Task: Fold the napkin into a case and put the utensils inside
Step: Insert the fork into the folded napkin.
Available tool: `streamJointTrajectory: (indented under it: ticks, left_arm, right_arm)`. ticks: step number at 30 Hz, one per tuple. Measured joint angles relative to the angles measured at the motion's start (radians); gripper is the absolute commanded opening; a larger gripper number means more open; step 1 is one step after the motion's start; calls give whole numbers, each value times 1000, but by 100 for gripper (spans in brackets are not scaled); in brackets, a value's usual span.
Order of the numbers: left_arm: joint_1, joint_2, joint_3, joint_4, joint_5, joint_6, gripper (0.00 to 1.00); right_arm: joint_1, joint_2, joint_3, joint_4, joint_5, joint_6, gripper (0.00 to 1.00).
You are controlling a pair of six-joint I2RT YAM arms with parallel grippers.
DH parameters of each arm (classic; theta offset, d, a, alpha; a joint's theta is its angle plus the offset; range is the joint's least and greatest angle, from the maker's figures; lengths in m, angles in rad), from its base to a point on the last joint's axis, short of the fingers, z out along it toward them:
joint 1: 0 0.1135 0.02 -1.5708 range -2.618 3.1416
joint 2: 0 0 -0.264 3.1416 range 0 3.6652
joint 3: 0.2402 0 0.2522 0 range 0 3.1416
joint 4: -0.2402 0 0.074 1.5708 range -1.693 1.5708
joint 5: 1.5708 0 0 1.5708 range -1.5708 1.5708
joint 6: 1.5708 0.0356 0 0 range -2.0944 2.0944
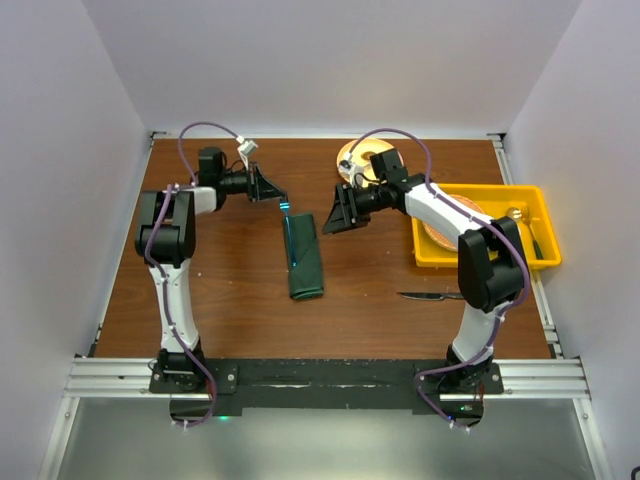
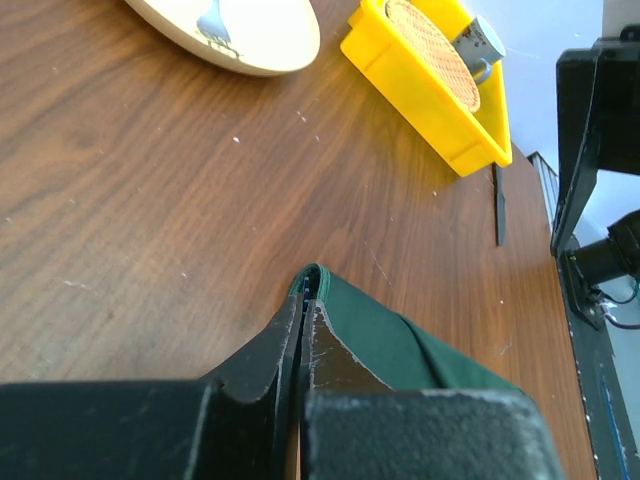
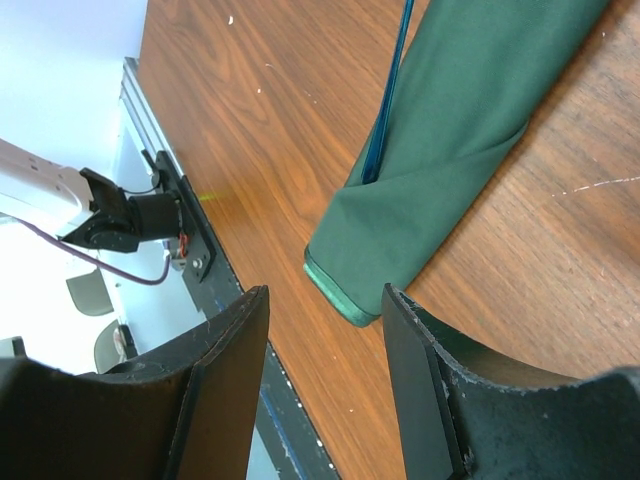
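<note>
The counter [image 1: 230, 290] is brown wood with clear grain, a low sheen and small pale flecks. The case [image 1: 305, 265] is dark green cloth, matt and soft, with a stitched hem at its end. The fork [image 3: 385, 120] in it is thin blue plastic, slightly glossy. The left arm's fingers [image 2: 255, 365] are black matt plastic, scuffed pale along their edges. The yellow tray [image 2: 410, 100] is smooth, shiny plastic and holds a round woven mat [image 2: 430, 50]. The plate [image 2: 260, 35] is smooth and glossy. The knife [image 1: 430, 296] looks like metal, though too small to be sure.
</note>
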Motion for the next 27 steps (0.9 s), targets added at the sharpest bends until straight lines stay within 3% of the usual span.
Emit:
streamJointTrajectory:
  ticks: [27]
  left_arm:
    - [-39, -33, -248, 204, 23, -154, 0]
  right_arm:
    - [0, 0, 0, -5, -5, -12, 52]
